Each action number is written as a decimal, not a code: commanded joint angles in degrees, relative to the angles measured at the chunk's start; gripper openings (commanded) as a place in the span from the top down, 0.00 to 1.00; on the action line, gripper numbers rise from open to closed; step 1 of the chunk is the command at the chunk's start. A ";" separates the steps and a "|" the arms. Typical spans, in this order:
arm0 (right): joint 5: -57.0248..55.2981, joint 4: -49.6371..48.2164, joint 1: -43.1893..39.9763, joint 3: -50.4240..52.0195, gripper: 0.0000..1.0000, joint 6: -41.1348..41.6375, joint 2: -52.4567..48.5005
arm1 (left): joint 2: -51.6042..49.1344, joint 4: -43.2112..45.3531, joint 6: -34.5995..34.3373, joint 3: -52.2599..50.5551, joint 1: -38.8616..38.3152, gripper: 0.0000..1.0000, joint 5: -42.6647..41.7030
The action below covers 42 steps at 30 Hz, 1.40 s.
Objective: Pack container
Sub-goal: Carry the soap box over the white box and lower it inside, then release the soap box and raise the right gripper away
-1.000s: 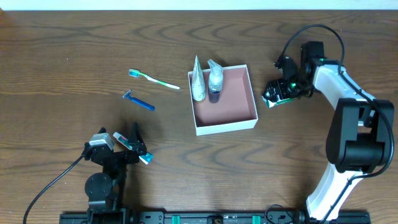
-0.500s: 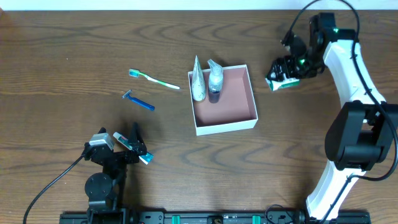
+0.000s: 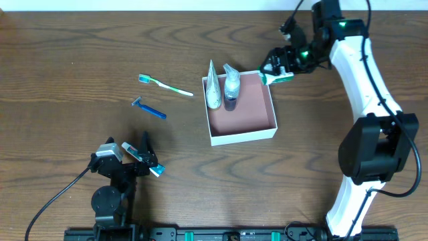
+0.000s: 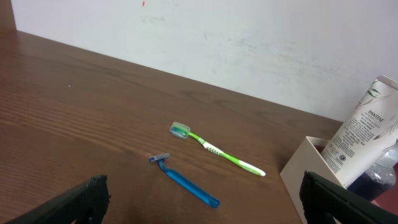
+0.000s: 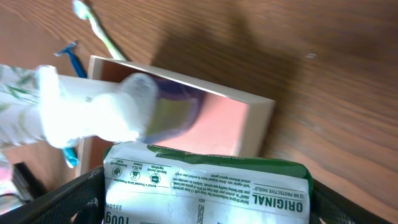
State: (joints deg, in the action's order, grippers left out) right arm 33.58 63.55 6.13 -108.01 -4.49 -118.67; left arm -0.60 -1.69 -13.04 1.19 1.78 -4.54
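Right gripper [image 3: 279, 65], jaws spread wide, clamps the green-and-white soft packet [image 3: 277, 77] above the far-right corner of the shallow square white-walled pink-floored container [image 3: 242, 138], mid-table. Left gripper [image 3: 143, 159] gapes wide, empty, front-left.

On the white tube [image 4: 367, 134] I can read "PANTENE". The green-and-white packet [image 5: 205, 186] before my right wrist camera shows "ORIGINAL", upside down, and "100"; its smaller print is not readable

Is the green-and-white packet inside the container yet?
Not yet: the right gripper holds the packet above the container's far right corner, not set down on its pink floor.
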 commanded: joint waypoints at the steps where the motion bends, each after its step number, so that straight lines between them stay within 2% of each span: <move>1: 2.19 -1.01 2.67 -1.49 0.10 4.48 0.33 | 0.31 -1.95 0.94 -0.96 0.02 0.02 -1.05; 10: -3.85 -3.28 6.38 -1.46 0.09 9.09 0.33 | 0.31 -1.95 0.94 -0.96 0.02 0.02 -1.05; 24: -9.38 -3.37 6.69 -1.38 0.03 9.16 0.26 | 0.33 -1.95 0.94 -0.96 0.02 0.02 -1.05; 33: -7.15 -4.48 6.67 -1.64 0.02 9.14 0.28 | 0.31 -1.95 0.94 -0.96 0.02 0.02 -1.05; 42: -6.58 1.16 4.96 -7.41 0.01 9.18 0.31 | 0.31 -1.95 0.94 -0.96 0.02 0.02 -1.05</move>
State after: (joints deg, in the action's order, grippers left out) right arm 25.96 63.66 12.29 -112.05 4.16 -118.67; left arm -0.60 -1.69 -13.04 1.19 1.78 -4.54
